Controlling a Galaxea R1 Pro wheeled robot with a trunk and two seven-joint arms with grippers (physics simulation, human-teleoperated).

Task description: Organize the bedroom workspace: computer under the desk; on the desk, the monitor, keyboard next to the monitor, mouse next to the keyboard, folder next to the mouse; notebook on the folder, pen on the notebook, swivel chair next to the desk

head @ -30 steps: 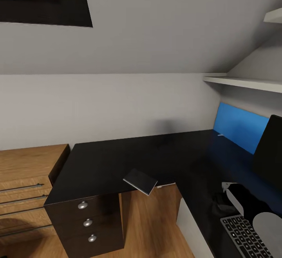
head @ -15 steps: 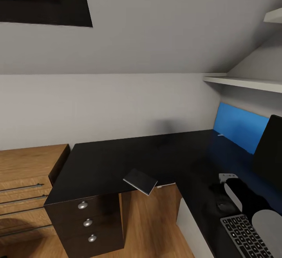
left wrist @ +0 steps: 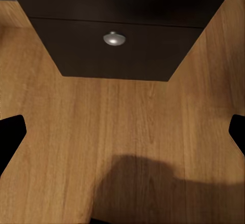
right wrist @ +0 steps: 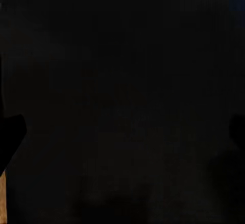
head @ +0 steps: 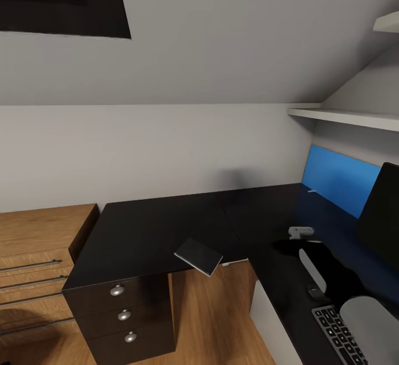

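Over the desk (head: pixel 166 226), right gripper (right wrist: pixel 122 132) jaws spread, empty.

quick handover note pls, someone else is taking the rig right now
Left pincer: open, empty, low over the wood floor, facing the desk drawers.
Right pincer: open, empty, over the desk in front of the monitor.
Done: monitor and keyboard are on the desk, side by side.
Notebook: on the desk's inner edge, one corner hanging over the floor.
Blue panel stands at the wall; cannot tell if it is the folder.
Left: set out folder, notebook and pen, check the mouse, bring the chair.
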